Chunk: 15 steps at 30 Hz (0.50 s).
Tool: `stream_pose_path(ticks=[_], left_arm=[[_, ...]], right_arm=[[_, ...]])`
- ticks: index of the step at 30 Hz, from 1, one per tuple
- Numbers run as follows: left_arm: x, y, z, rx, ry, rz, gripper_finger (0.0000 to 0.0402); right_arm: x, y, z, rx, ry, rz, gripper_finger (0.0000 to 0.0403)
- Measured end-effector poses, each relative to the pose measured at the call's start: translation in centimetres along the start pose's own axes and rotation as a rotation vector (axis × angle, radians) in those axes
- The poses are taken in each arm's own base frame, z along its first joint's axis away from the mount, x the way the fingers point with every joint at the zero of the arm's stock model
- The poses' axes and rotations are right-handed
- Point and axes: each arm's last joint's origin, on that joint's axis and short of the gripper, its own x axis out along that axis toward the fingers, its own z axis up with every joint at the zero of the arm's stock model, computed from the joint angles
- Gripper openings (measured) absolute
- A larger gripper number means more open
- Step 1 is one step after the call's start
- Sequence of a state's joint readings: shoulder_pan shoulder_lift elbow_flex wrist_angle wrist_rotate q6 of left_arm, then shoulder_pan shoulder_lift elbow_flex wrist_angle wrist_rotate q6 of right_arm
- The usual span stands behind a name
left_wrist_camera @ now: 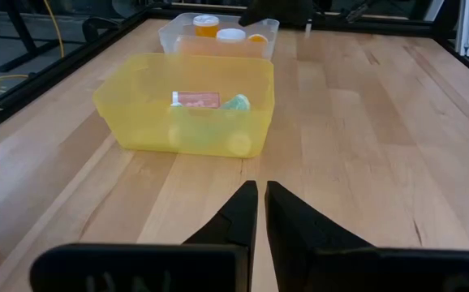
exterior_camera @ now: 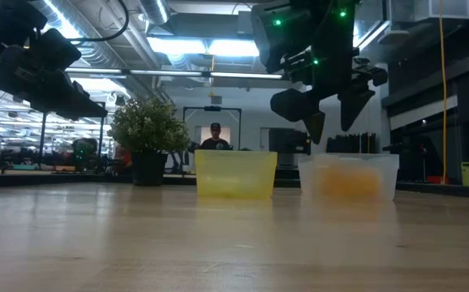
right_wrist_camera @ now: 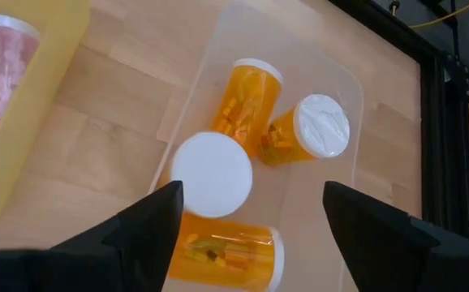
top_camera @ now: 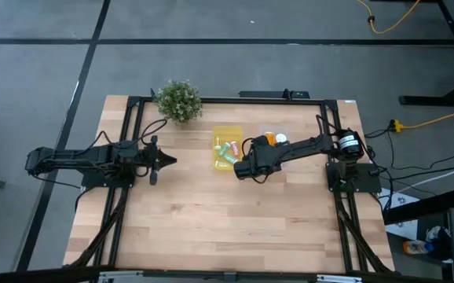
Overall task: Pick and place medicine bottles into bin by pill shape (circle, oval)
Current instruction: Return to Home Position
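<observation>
- As seen from above in the high view, the left gripper (top_camera: 167,161) is held over the light wooden surface (top_camera: 211,220), well apart from the bins. The right gripper (top_camera: 245,168) is held just beside the translucent yellow plastic bin (top_camera: 227,130). The clear plastic bin (top_camera: 283,140) is set next to the yellow one and is partly covered by the right arm (top_camera: 305,145). A green potted plant (top_camera: 178,101) is placed near the far edge.
- In the low view, the right gripper (exterior_camera: 333,120) is seen raised above the clear plastic bin (exterior_camera: 385,174), its fingers spread with nothing between them. An orange mass is made out through the clear wall. The yellow bin (exterior_camera: 234,172) is set beside it, and a person (exterior_camera: 215,139) is seen far behind in the room.
- In the left wrist view, the left gripper (left_wrist_camera: 260,188) is shown with its fingers pressed almost together, nothing pinched, pointed towards the yellow bin. A pink vial with a white cap (left_wrist_camera: 195,99) and a teal vial (left_wrist_camera: 236,103) are lying inside that bin.
- In the right wrist view, the right gripper's fingers (right_wrist_camera: 145,223) are spread wide over the clear bin. Four translucent orange medicine bottles with round white caps (right_wrist_camera: 243,105) are contained in it: one is shown cap-on to the camera (right_wrist_camera: 212,174), one is tilted (right_wrist_camera: 322,124), and two are lying on their sides. The pink vial (right_wrist_camera: 6,69) is seen in the yellow bin alongside.
</observation>
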<state>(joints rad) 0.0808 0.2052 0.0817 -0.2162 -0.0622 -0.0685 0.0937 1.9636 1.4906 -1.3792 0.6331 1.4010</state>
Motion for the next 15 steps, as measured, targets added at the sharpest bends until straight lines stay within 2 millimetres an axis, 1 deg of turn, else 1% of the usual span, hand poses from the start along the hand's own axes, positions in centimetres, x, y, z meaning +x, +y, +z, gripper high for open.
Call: stream_pose_path(ticks=[6,9,11,15], left_arm=[[0.0,0.0,0.0,0.000,0.000,0.000,0.0023],[0.0,0.0,0.0,0.000,0.000,0.000,0.0023],[0.0,0.0,0.0,0.000,0.000,0.000,0.0023],[0.0,0.0,0.0,0.000,0.000,0.000,0.0023]], right_arm=[[0.0,0.0,-0.1,0.002,0.022,0.005,0.0299],[-0.3,0.0,-0.4,-0.076,0.018,0.001,0.0299],[-0.9,-0.3,-1.0,-0.132,0.002,-0.010,0.0299],[-3.4,-1.8,-2.1,-0.169,-0.068,0.004,0.0299]])
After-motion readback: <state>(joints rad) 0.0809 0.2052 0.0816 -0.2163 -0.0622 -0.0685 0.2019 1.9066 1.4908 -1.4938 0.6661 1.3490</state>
